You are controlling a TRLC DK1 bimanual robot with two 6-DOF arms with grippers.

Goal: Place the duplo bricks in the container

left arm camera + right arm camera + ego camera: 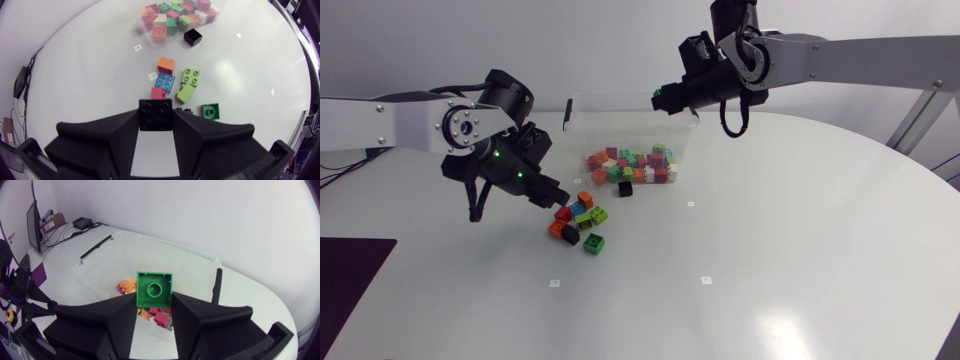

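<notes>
Container point(142, 25) cut by frame edge; red brick point(157, 93) half hidden behind black brick point(155, 114).

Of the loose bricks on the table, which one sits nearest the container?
The black brick lying alone right beside the clear container's front wall. The other loose bricks lie clustered farther off, by the left pincer.

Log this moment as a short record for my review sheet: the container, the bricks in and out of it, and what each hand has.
container: clear, open-topped
stored bricks: many, mixed colours, inside the container
loose pile: several bricks on the table
stray brick: black, on the table by the container's front wall
left hand: shut on a black brick, beside the loose pile
right hand: shut on a green brick, over the container
</notes>
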